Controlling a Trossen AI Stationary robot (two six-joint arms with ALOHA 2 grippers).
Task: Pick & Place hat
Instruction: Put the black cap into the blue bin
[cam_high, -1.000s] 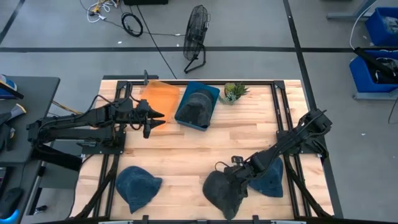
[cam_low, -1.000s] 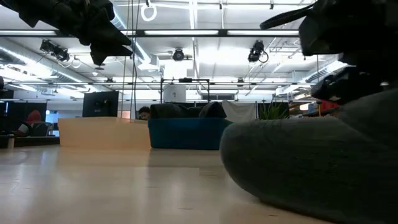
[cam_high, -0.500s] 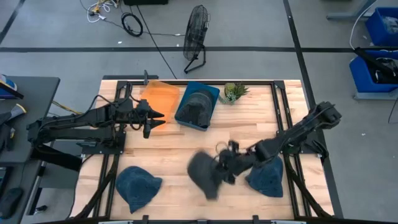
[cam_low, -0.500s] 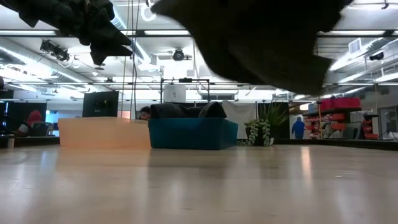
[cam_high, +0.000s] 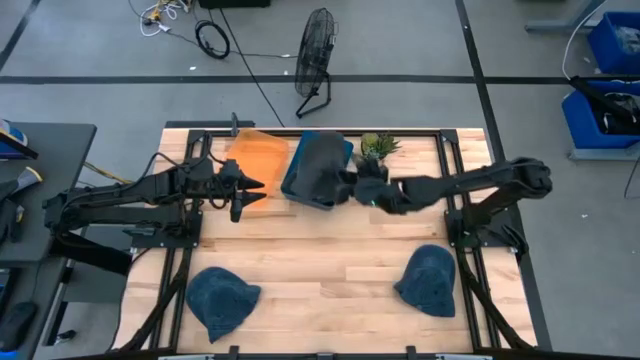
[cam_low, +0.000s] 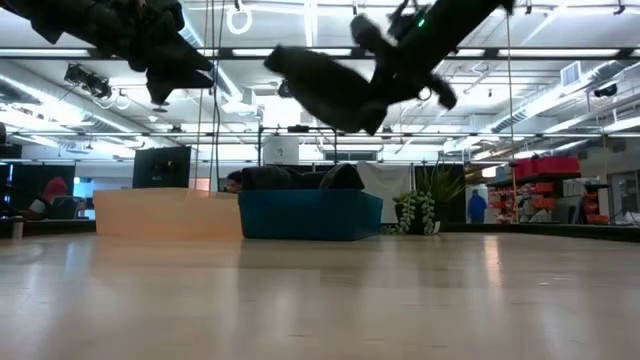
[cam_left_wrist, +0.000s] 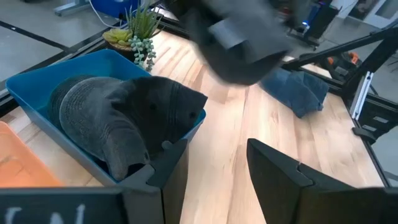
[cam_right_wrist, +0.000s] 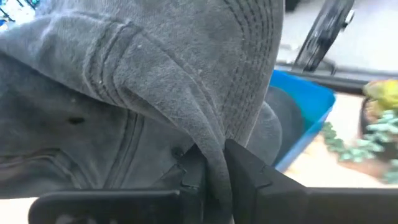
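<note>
My right gripper is shut on a dark grey hat and holds it in the air over the blue bin at the table's far side. A second grey hat lies inside that bin. In the low view the held hat floats well above the bin. Two blue hats lie flat on the table, one near left and one near right. My left gripper is open and hovers beside the orange bin, touching nothing. My right gripper pinches a fold of the dark grey hat's brim between its two fingers. The arm reaches in roughly level from the table's right. The hat is lifted clear and juts out past the fingertips toward the table's left, its body sagging.
A small potted plant stands just right of the blue bin, close under my right arm. Black frame rails run along both table sides. Bare wood lies between the bins and the blue hats.
My right gripper, shut on the dark grey hat, rose from the table's near edge and swung toward the far edge until it was over the blue bin. The hat went from lying on the table to lifted clear. The left arm kept still.
</note>
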